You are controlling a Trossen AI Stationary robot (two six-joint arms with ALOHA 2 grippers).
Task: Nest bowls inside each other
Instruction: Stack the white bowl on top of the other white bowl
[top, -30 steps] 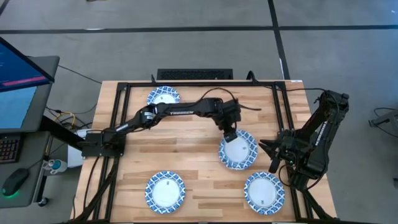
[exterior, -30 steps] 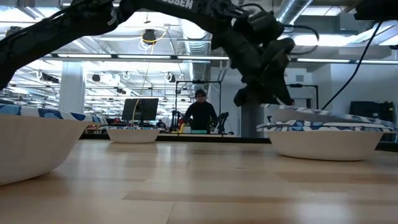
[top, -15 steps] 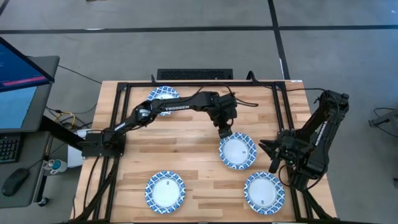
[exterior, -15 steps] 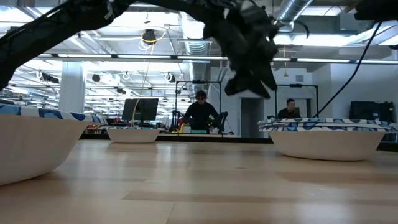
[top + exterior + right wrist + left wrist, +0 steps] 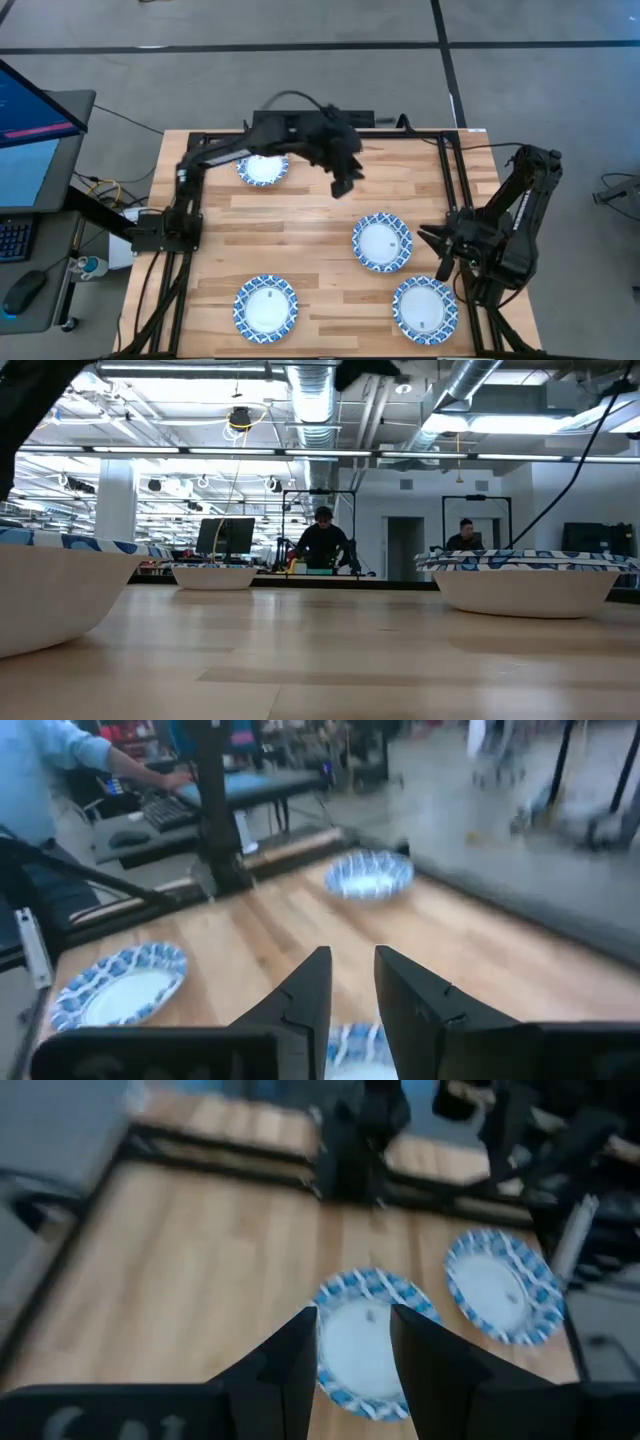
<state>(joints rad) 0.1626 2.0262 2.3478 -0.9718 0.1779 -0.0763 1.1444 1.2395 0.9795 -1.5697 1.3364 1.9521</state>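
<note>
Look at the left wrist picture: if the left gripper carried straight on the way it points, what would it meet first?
Probably the bowl showing between the fingers of the left gripper, though it lies well below and depth is unclear.

Open wood runs across the table's (image 5: 300, 225) middle band — no bowl stands between the far-left bowl (image 5: 262, 167) and the centre-right bowl (image 5: 381, 241). The left gripper (image 5: 343, 183) hangs above that gap, empty. Near edge: two bowls (image 5: 265, 305) (image 5: 424, 307), well apart — the right arm (image 5: 495, 235) crowds the right side.
</note>
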